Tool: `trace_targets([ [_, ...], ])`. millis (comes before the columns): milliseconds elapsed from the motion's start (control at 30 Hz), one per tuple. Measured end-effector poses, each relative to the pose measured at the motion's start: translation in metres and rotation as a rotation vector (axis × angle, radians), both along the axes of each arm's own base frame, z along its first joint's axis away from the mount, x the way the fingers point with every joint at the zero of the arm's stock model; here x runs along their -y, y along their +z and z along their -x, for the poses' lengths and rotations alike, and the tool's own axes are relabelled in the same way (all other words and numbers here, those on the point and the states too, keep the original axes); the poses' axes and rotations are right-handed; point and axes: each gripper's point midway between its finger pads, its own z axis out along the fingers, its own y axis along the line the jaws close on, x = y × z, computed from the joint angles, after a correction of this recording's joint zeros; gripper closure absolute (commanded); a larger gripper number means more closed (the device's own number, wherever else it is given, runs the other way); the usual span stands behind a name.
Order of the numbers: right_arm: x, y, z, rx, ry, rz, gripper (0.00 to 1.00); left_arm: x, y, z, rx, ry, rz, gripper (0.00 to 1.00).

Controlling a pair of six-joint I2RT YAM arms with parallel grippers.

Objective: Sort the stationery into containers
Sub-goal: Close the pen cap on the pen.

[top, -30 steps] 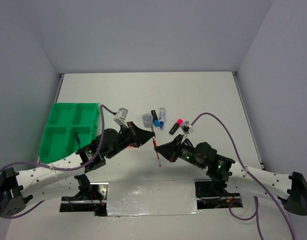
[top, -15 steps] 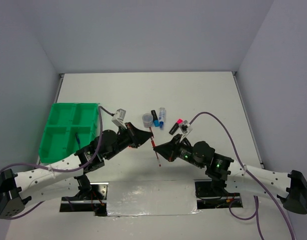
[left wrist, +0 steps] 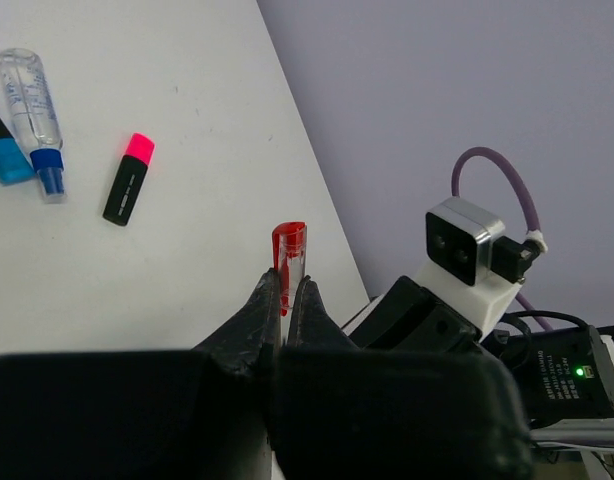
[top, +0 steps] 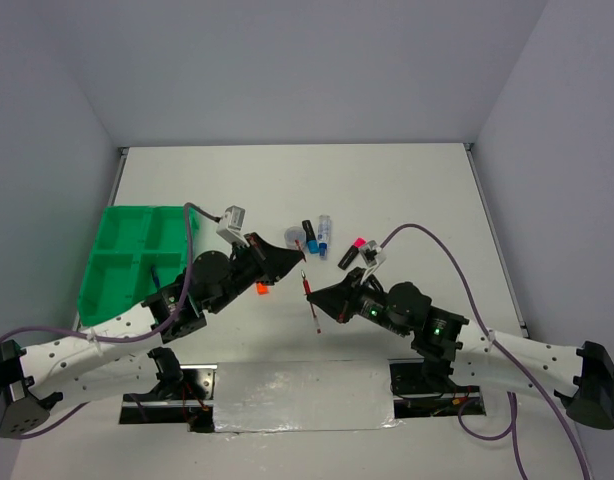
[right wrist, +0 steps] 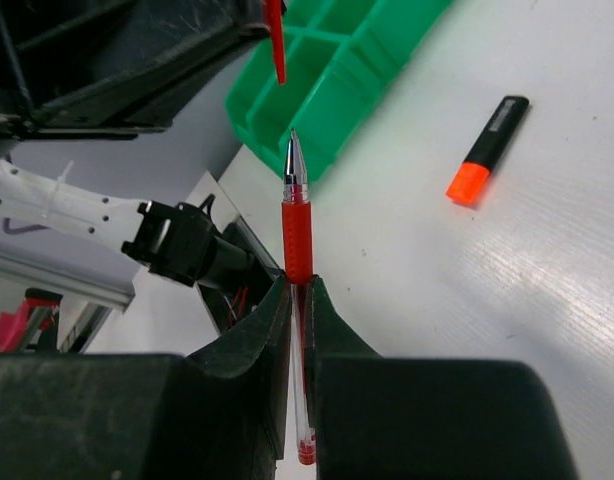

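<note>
**Cap in one gripper, red pen in the other**

In the left wrist view, the left gripper (left wrist: 287, 290) sits at centre frame with its jaws pinched together on a small red cap (left wrist: 289, 248), which stands up above the fingertips. In the right wrist view, the right gripper (right wrist: 295, 292) is clamped on a red pen (right wrist: 297, 235). The pen's bare tip points toward the top of the frame, just below the cap (right wrist: 275, 40) and apart from it.

From above, both grippers meet at mid-frame over the table (top: 407, 190), with the pen (top: 312, 302) slanting between them. The green tray (top: 127, 230) lies at the left. An orange highlighter (top: 261, 289) lies on the table under the left arm. A pink highlighter (top: 352, 252) and a blue-capped marker (top: 324, 235) lie just above centre.
</note>
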Motion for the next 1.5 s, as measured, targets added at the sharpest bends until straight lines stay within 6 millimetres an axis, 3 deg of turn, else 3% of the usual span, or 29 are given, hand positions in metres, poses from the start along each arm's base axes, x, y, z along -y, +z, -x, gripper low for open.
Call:
trace_targets([
  [167, 0.005, 0.011, -0.001, 0.018, -0.015, -0.033, 1.0, 0.001, -0.001, 0.0, -0.003, 0.0, -0.005, 1.0],
  [1500, 0.006, 0.011, -0.007, 0.015, -0.051, -0.02, 1.0, 0.002, -0.015, -0.001, -0.015, -0.004, -0.015, 1.0],
])
